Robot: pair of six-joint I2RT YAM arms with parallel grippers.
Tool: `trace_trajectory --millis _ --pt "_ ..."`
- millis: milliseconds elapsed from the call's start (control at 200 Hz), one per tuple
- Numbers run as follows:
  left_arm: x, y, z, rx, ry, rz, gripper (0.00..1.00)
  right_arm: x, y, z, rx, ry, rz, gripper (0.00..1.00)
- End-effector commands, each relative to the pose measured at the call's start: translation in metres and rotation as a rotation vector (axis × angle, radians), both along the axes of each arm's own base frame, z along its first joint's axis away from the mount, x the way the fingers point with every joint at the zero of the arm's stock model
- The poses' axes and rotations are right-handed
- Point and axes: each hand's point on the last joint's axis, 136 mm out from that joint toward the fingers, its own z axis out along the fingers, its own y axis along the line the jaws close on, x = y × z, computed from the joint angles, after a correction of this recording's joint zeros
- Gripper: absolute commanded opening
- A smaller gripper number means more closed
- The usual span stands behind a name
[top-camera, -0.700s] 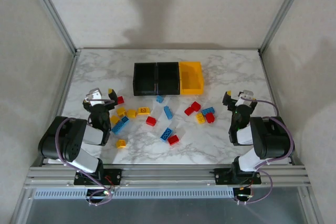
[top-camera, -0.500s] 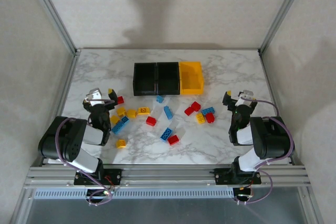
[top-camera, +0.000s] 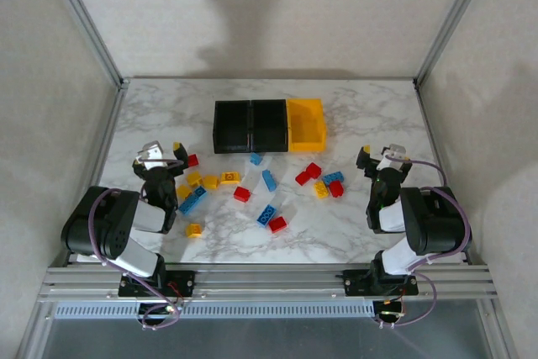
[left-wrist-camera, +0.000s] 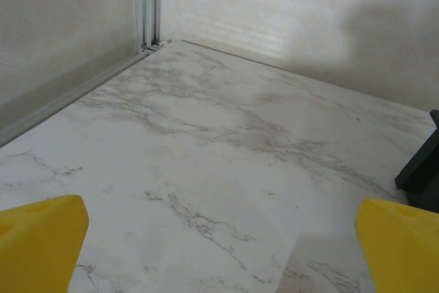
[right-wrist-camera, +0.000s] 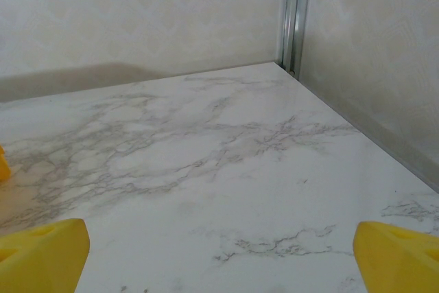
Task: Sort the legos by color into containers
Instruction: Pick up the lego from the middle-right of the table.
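The left pincer (top-camera: 164, 151) hangs low over the tabletop (top-camera: 353, 107) at the left edge of the scatter, jaws spread wide and holding nothing. Its wrist view shows both yellow fingertips (left-wrist-camera: 41, 238) with bare marble between them.

Just beside it lies a red brick (top-camera: 192, 160), then a yellow cluster (top-camera: 210, 181) and a blue brick (top-camera: 192, 199). The legos spread on across the middle to a red, blue and yellow bunch (top-camera: 324, 182).

Behind them stand the left black bin (top-camera: 231, 147), the middle black bin (top-camera: 270, 145) and the yellow-orange bin (top-camera: 308, 144), which looks empty.

The right pincer (top-camera: 379, 155) hovers right of the bunch, equally wide open and empty.

Sorting seems not yet begun. For a clean first pick, each arm should probably take its nearest loose brick, closing across the narrow sides from straight above. Crowded bricks are better left until their neighbours are cleared. Give each black bin one colour.
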Motion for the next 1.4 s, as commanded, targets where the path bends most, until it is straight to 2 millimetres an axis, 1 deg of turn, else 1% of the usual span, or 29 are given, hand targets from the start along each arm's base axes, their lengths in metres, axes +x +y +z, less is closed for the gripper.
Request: trace_trajectory --millis 0,355,436,506,561,611,651,671,686,711,796,856,886,906,911,941,971,1006,1026,1036,1076,1106,1126,1161,1212,1287,1327,1397 --pt "0.003 -0.001 0.009 0.009 -0.032 -0.013 0.99 0.003 -0.002 0.009 0.005 -0.032 -0.019 0.99" --pt "0.003 -0.001 0.009 0.008 -0.033 -0.014 0.99 0.003 -0.002 0.009 0.005 -0.033 -0.019 0.99" --pt "0.004 0.002 0.012 0.004 -0.03 0.006 0.99 0.002 -0.003 0.011 0.011 -0.031 -0.027 0.99" --pt "0.009 0.009 0.019 -0.003 0.006 0.057 0.99 0.0 0.003 0.015 -0.006 -0.045 0.006 0.99" --pt "0.012 0.012 0.031 -0.005 0.009 0.075 0.99 -0.002 0.007 0.019 -0.021 -0.058 0.023 0.99" --pt "0.012 0.016 0.04 -0.006 0.003 0.101 0.99 -0.002 0.004 0.023 -0.034 -0.046 -0.023 0.99" --pt "0.011 0.019 0.045 -0.005 0.0 0.121 0.99 0.003 0.005 0.031 -0.039 -0.031 -0.031 0.99" --pt "0.011 0.02 0.05 -0.006 -0.002 0.135 0.99 0.003 0.004 0.029 -0.042 -0.006 -0.03 0.99" --pt "0.011 0.022 0.053 -0.01 -0.006 0.146 0.99 0.01 0.005 0.041 -0.038 -0.021 -0.031 0.99" --pt "0.012 0.023 0.058 -0.015 -0.009 0.156 0.99 0.014 0.005 0.049 -0.034 -0.023 -0.034 0.99" --pt "0.014 0.02 0.081 -0.059 -0.055 0.141 0.99 0.018 0.012 0.081 -0.013 -0.066 0.004 0.99" --pt "0.012 0.018 0.099 -0.122 -0.101 0.125 0.99 0.017 0.013 0.102 0.071 -0.104 0.009 0.99" --pt "0.009 0.022 0.105 -0.209 -0.133 0.148 0.99 0.016 0.008 0.109 0.161 -0.103 -0.022 0.99" --pt "0.006 0.028 0.107 -0.277 -0.142 0.185 0.99 0.015 0.001 0.108 0.25 -0.081 -0.075 0.99" --pt "0.005 0.029 0.109 -0.299 -0.155 0.194 0.99 0.013 -0.001 0.105 0.275 -0.068 -0.094 0.99" --pt "0.001 0.036 0.107 -0.398 -0.149 0.239 1.0 0.01 -0.013 0.101 0.41 -0.018 -0.192 0.99" --pt "0.004 0.036 0.107 -0.461 -0.129 0.208 1.0 0.013 -0.015 0.1 0.473 0.038 -0.194 0.99" --pt "0.009 0.031 0.107 -0.515 -0.095 0.141 1.0 0.02 -0.006 0.099 0.488 0.106 -0.12 0.99" --pt "0.011 0.028 0.109 -0.543 -0.086 0.116 1.0 0.023 -0.001 0.098 0.494 0.14 -0.093 0.97" --pt "0.011 0.026 0.106 -0.551 -0.065 0.112 1.0 0.025 0.001 0.098 0.495 0.153 -0.083 0.96" --pt "0.013 0.016 0.102 -0.571 -0.014 0.061 0.99 0.028 0.012 0.098 0.5 0.197 -0.022 0.88" --pt "0.015 0.004 0.102 -0.579 0.021 -0.001 0.96 0.028 0.021 0.097 0.51 0.218 0.021 0.85" --pt "0.017 -0.003 0.102 -0.588 0.038 -0.036 0.94 0.027 0.024 0.096 0.523 0.231 0.036 0.84" --pt "0.016 -0.015 0.098 -0.607 0.082 -0.083 0.93 0.023 0.03 0.094 0.55 0.255 0.054 0.84" --pt "0.014 -0.033 0.095 -0.623 0.132 -0.163 0.91 0.019 0.042 0.09 0.562 0.325 0.106 0.83" --pt "0.008 -0.058 0.08 -0.633 0.234 -0.25 0.89 0.011 0.051 0.074 0.562 0.465 0.113 0.75" --pt "0.003 -0.075 0.073 -0.642 0.289 -0.318 0.85 0.005 0.058 0.067 0.552 0.524 0.135 0.69" --pt "-0.01 -0.104 0.062 -0.664 0.388 -0.417 0.79 -0.007 0.068 0.052 0.539 0.623 0.146 0.62"
